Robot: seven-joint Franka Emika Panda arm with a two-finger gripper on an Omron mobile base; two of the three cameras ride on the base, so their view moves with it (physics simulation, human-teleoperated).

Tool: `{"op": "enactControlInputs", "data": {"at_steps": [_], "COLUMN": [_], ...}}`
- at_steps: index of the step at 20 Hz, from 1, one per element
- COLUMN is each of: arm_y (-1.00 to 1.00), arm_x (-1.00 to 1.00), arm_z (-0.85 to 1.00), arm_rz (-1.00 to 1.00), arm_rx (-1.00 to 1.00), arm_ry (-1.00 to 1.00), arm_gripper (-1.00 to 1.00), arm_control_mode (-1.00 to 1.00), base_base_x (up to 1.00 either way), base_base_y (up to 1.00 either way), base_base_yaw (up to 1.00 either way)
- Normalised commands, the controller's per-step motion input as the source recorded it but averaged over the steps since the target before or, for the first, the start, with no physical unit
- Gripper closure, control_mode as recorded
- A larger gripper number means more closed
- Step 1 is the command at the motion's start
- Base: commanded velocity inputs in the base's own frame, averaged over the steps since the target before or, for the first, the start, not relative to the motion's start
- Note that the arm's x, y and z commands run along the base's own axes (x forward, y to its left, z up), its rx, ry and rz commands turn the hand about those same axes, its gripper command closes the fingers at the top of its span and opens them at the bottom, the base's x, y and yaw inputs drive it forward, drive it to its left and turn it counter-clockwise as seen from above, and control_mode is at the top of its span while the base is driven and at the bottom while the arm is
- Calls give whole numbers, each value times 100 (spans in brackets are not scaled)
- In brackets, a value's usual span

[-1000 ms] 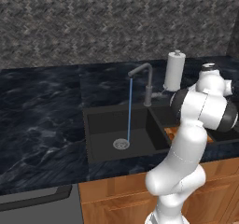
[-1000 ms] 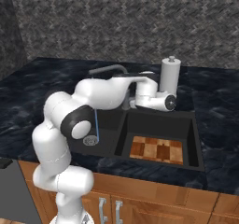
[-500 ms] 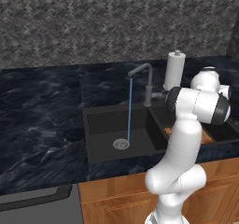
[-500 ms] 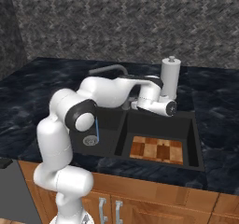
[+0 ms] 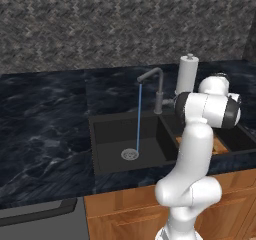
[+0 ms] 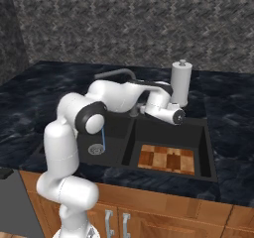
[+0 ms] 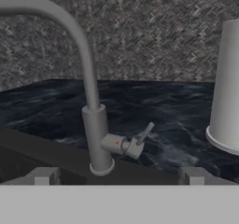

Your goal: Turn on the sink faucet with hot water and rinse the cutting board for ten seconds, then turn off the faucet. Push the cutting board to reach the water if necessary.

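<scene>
The grey faucet [image 5: 159,93] has its spout over the left basin of the black sink [image 5: 107,134]. A thin blue stream of water [image 5: 138,119] falls from it to the drain [image 5: 130,154]. Flat in the right basin, apart from the stream, lies the checkered cutting board [image 6: 166,158]. My gripper [image 6: 174,117] hangs over the right basin, facing the back wall. In the hand view the gripper [image 7: 117,178] is open, its fingertips [image 7: 43,176] wide apart with nothing between them. The faucet stem [image 7: 95,125] and its small lever [image 7: 140,139] stand a little ahead of it.
A white upright cylinder [image 5: 187,74] with a knob top stands on the dark marbled counter [image 5: 45,129] just right of the faucet. My arm's elbow [image 6: 87,115] hangs over the left basin. Brown cabinet fronts [image 6: 149,212] run below the counter edge.
The hand has drifted slightly lower over the right basin and the arm has shifted a little. Water keeps running and the board has not moved.
</scene>
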Motion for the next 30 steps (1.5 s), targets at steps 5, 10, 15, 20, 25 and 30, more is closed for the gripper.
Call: {"op": "enactControlInputs", "data": {"at_steps": [5, 10, 15, 20, 25, 30], "arm_y": [0, 0, 0, 0, 0, 0], "arm_x": [26, 22, 21, 21, 18, 9], "arm_z": [-10, -10, -10, -10, -10, -8], "arm_rz": [-10, -9, -6, -3, -2, 0], "arm_rx": [5, 4, 3, 3, 1, 1], "arm_ry": [-1, -2, -3, -2, -1, -1], "arm_gripper": [-100, -100, -100, -100, -100, -100], "arm_control_mode": [-100, -100, -100, -100, -100, -100], "base_base_x": [0, 0, 0, 0, 0, 0], "base_base_y": [0, 0, 0, 0, 0, 0], "base_base_yaw": [0, 0, 0, 0, 0, 0]}}
